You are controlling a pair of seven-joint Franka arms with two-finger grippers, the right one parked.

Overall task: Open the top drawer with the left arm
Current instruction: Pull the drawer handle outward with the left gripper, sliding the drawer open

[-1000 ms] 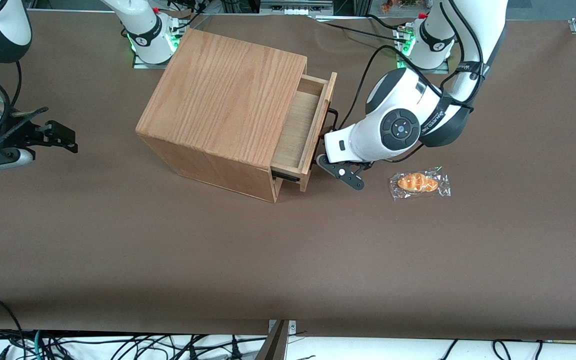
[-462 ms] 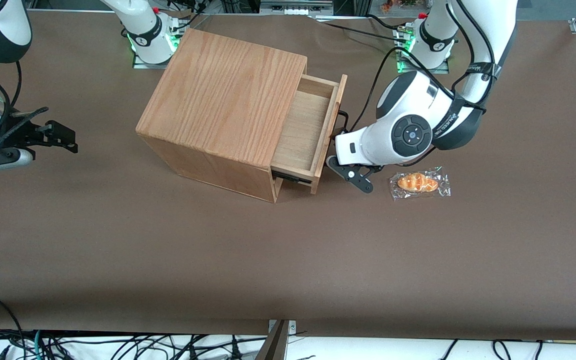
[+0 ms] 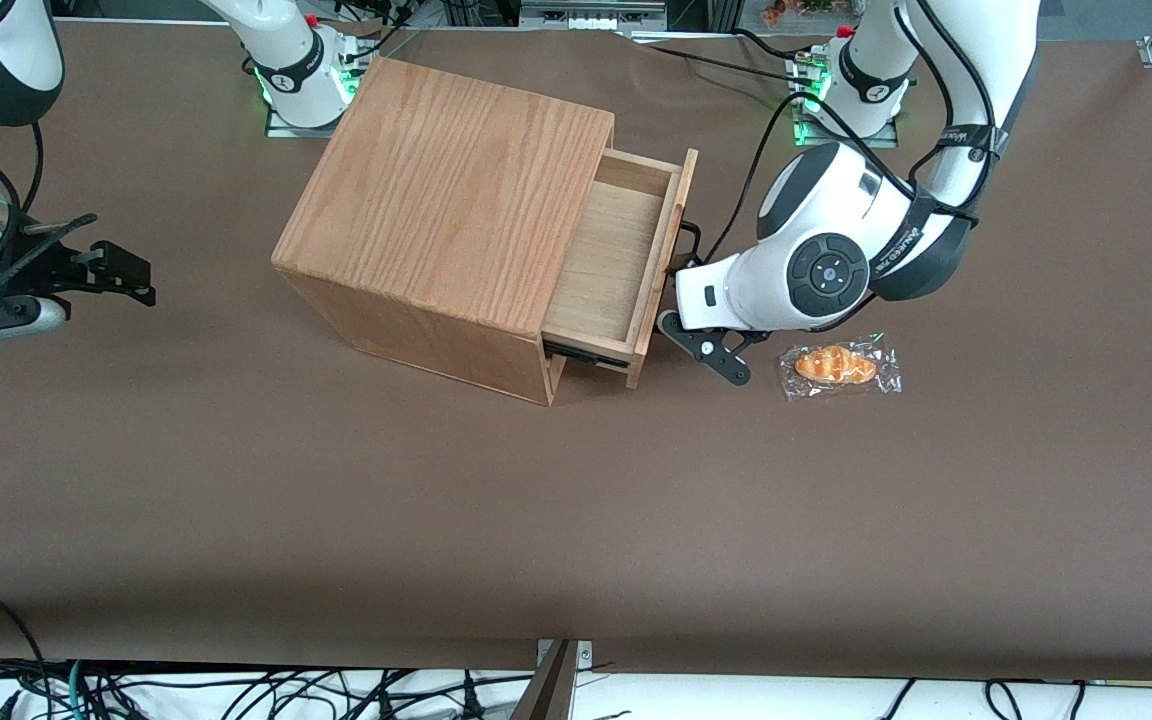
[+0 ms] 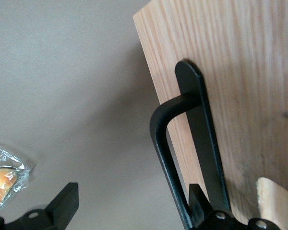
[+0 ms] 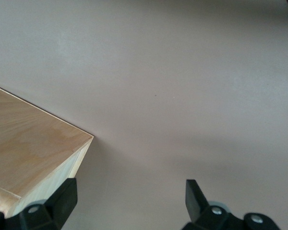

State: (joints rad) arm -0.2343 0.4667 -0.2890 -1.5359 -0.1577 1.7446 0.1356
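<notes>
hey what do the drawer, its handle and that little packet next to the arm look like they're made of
The top drawer: wood, by its visible grain, light oak-like outside and paler inside, matte.
Its handle: smooth black bar, probably coated metal, faint sheen.
The packet: clear crinkly film, likely plastic, glinting, around an orange-brown pastry-like item.
The left gripper, open, has one finger hooked inside the handle.

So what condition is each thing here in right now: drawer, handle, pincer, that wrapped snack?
Top drawer: pulled partly out of the oak box, nothing visible inside.
Handle: one pincer finger hooked inside its loop.
Left arm's pincer: open, at the drawer front, fingers spread wide, not clamped.
Wrapped pastry: sealed in clear wrap, lying on the table beside the pincer, untouched.
</notes>
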